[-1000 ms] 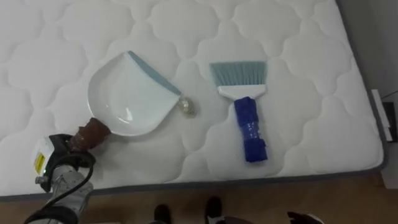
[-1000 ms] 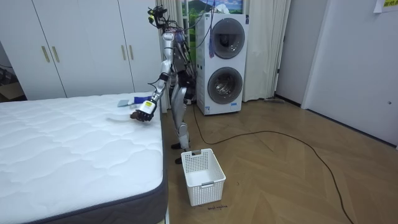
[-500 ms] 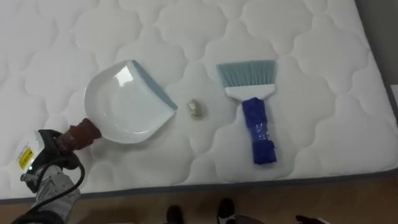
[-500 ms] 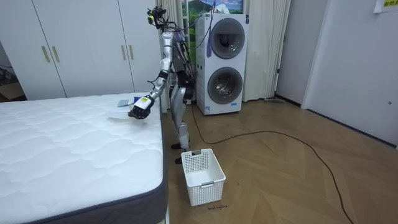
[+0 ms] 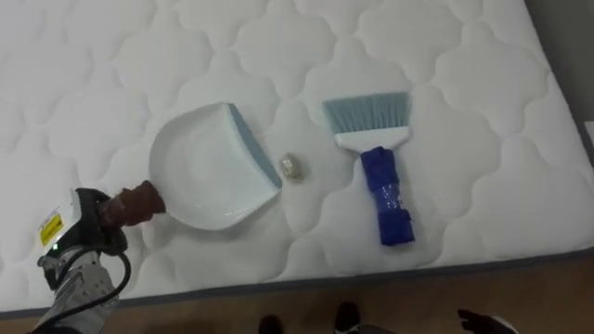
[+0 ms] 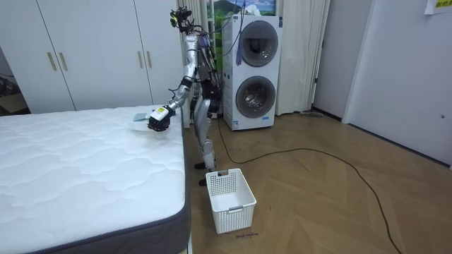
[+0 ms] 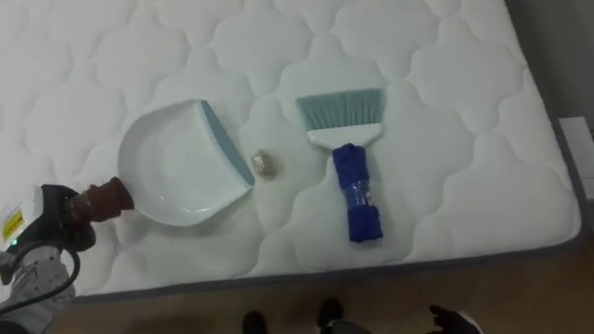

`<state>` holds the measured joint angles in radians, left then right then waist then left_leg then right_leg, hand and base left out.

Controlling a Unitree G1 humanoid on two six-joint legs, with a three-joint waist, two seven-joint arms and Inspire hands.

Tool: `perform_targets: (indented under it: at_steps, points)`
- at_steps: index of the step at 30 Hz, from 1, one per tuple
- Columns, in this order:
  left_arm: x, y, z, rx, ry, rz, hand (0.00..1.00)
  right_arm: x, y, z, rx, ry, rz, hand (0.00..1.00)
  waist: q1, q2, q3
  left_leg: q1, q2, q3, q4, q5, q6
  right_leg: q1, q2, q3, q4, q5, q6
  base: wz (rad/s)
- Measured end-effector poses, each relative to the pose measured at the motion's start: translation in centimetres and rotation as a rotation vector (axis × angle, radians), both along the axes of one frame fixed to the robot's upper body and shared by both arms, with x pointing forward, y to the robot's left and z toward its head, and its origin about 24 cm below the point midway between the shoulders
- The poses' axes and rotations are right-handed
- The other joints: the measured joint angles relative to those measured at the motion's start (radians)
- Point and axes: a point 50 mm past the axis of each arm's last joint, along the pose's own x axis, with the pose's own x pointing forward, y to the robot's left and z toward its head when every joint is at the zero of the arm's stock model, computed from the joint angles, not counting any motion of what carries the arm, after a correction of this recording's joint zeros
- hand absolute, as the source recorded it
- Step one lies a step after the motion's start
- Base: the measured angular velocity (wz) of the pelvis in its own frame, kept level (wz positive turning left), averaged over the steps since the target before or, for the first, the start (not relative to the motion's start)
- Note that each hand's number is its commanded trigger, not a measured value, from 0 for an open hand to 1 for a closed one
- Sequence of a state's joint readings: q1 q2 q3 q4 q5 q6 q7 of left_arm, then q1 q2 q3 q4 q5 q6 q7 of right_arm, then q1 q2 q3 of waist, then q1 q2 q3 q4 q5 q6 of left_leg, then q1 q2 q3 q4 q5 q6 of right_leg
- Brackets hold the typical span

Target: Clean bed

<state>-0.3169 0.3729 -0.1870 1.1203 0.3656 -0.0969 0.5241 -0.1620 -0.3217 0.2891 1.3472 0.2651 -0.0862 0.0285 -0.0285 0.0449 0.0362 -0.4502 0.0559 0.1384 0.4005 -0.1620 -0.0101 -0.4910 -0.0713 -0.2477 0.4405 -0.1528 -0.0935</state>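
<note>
While left hand [image 5: 86,225] clasps one dustpan [image 5: 212,169] by handle, one brush [image 5: 379,172], one crumpled scrap [image 5: 291,167] lie on mattress [image 5: 445,56].

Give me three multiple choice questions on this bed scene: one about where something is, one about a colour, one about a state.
1. Where is the small crumpled scrap?
A. Inside the white plastic dustpan
B. On the white quilted mattress, between the dustpan and the blue-handled hand brush
C. On the floor

2. What colour are the brush's bristles?
A. Light blue
B. Red
C. Black

3. What is the robot's left hand doing?
A. Lying open on the mattress
B. Gripping the dustpan's brown handle
C. Holding the brush

Answers:
1 B, the scrap lies on bare mattress beside the dustpan's lip.
2 A, pale blue bristles fan out from a white head.
3 B, its fingers curl round the handle.
</note>
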Motion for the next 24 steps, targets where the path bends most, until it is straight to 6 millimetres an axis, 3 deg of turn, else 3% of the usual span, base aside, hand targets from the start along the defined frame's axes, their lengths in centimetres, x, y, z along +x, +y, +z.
perform_targets:
  at_steps: [6, 10, 14, 19, 24]
  points:
    - [-0.2, -0.5, -0.1, -0.004, -0.001, -0.048, 1.0, 2.0, -0.5, 1.0, -0.012, -0.09, -0.06, 0.0, 0.001, -0.02, 0.0035, -0.007, -0.001, 0.015, 0.014, -0.001, 0.002, -0.018, -0.001, 0.019, 0.017, -0.004, 0.0, -0.06]
    - [-0.9, -0.1, -0.5, 0.02, 0.033, -0.068, 1.0, 3.8, -0.6, 1.9, -0.029, -0.2, -0.155, 0.0, -0.004, -0.049, 0.0046, -0.002, -0.001, 0.023, 0.017, -0.001, 0.002, -0.018, 0.0, 0.029, 0.023, -0.007, 0.002, -0.04]
    - [-1.3, -0.6, -0.9, 0.042, 0.06, -0.132, 1.0, 4.1, -1.1, 2.3, -0.069, -0.235, -0.219, 0.0, -0.007, -0.053, 0.0051, -0.002, 0.0, 0.031, 0.02, -0.002, 0.004, -0.02, 0.002, 0.04, 0.023, -0.006, 0.006, -0.03]
    - [-2.9, 0.3, -1.5, 0.079, 0.107, -0.168, 1.0, 5.9, -1.1, 3.6, -0.126, -0.332, -0.249, 0.0, -0.003, -0.058, 0.0059, -0.018, -0.004, 0.082, 0.014, -0.003, 0.007, -0.083, 0.0, 0.09, 0.057, 0.001, 0.005, -0.3]
    - [-3.7, 0.4, -1.9, 0.073, 0.113, -0.171, 1.0, 7.1, -0.8, 4.6, -0.209, -0.396, -0.227, 0.0, 0.002, -0.06, 0.0068, -0.038, -0.016, 0.079, 0.014, -0.003, 0.008, -0.128, 0.0, 0.124, 0.08, 0.003, 0.005, -0.17]
